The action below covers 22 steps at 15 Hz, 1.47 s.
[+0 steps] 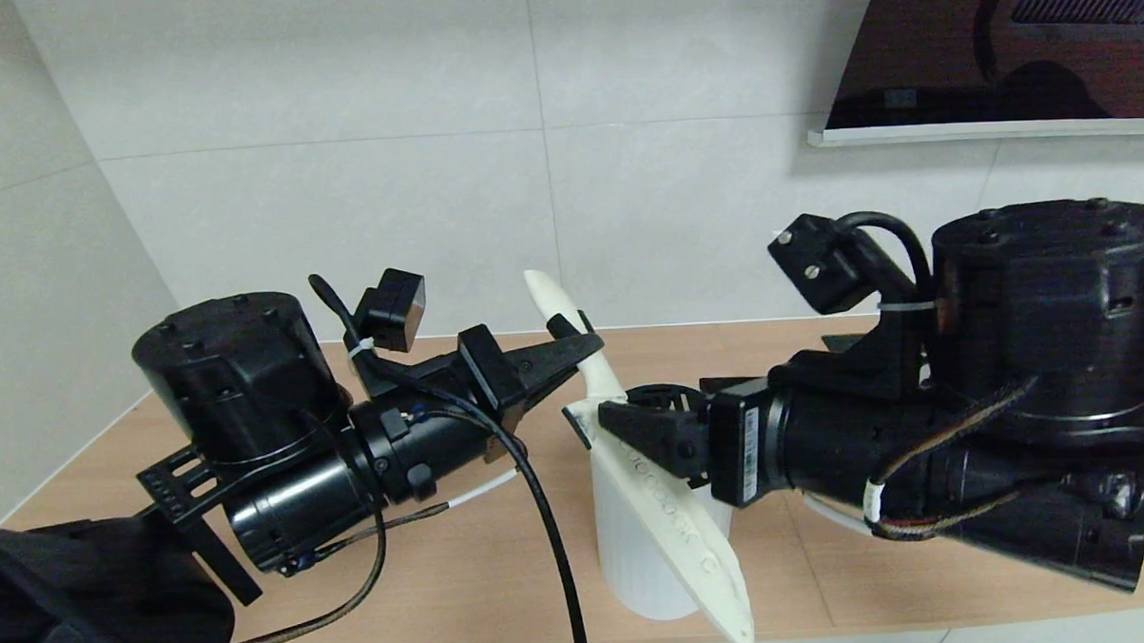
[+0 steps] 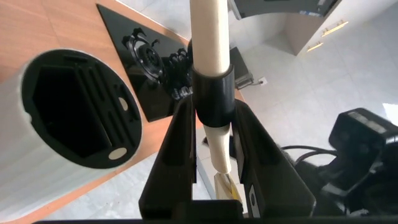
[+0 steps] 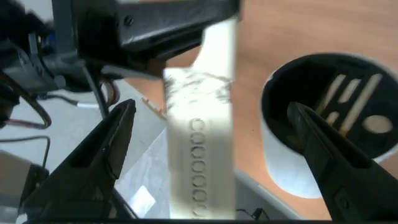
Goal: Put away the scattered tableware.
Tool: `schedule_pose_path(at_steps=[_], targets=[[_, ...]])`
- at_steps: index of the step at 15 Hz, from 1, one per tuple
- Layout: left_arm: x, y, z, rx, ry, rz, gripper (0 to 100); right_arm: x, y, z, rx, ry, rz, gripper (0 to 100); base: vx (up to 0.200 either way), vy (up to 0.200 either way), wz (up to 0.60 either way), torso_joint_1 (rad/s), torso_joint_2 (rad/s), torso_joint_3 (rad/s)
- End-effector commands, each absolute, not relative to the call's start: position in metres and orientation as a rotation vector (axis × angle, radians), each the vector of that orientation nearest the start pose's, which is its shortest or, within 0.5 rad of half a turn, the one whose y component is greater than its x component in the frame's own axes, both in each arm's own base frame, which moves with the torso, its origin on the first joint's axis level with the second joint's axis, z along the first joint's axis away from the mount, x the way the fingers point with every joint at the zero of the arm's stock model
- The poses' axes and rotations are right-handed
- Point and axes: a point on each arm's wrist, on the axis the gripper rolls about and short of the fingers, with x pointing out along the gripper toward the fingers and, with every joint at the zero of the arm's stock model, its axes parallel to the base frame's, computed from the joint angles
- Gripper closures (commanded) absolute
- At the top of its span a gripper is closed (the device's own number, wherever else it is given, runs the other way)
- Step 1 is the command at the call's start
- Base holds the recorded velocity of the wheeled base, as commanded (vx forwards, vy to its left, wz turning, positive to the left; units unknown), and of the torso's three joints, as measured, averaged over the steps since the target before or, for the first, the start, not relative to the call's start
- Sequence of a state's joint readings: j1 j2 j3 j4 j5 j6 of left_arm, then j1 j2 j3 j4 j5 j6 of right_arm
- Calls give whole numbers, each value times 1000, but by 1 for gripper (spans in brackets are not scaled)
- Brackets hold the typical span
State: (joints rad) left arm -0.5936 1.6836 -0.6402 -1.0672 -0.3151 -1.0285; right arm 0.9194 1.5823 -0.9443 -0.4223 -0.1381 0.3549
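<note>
Cream-white plastic knife with embossed blade (image 1: 676, 532): held aloft and tilted, tip lowest, over the white cylindrical cutlery holder with black interior (image 1: 638, 567), which is stood on the light wooden countertop (image 1: 466, 563). Handle is clenched by the left gripper (image 1: 578, 345). Blade is flanked by the right gripper (image 1: 628, 415), jaws spread wide. White tiled wall (image 1: 359, 205) is seen behind

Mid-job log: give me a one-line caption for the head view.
Left gripper holds a white knife by its handle near the white holder; the open right gripper straddles it.
</note>
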Motion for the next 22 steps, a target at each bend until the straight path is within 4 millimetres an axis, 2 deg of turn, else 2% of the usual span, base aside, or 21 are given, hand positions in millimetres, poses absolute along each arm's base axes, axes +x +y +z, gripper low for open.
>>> schedule_pose_path(at_steps=[1,2,3,5,7,8,13,16,18,22], targets=[[231,-164,195,-956,421,-850,100,188,201,250,259,269,657,0,0,0,0,0,0,0],[229,-163,198,-954,415,-853,100,190,194,252,265,261,636,0,0,0,0,0,0,0],[222,-158,210,-949,386,-866,100,194,175,255,274,247,586,0,0,0,0,0,0,0],[220,-148,228,-920,366,-834,100,205,162,252,276,255,539,0,0,0,0,0,0,0],[223,-146,244,-911,351,-722,100,211,163,247,269,274,525,0,0,0,0,0,0,0],[226,-146,255,-892,329,-612,100,214,165,242,261,288,517,0,0,0,0,0,0,0],[227,-159,277,-684,167,-499,100,220,169,234,248,313,504,0,0,0,0,0,0,0],[223,-174,283,-462,57,-392,100,219,168,235,248,309,504,0,0,0,0,0,0,0],[215,-184,286,-401,39,-405,100,222,166,234,243,307,491,0,0,0,0,0,0,0],[204,-207,272,-332,12,-374,100,225,163,234,227,298,483,0,0,0,0,0,0,0]])
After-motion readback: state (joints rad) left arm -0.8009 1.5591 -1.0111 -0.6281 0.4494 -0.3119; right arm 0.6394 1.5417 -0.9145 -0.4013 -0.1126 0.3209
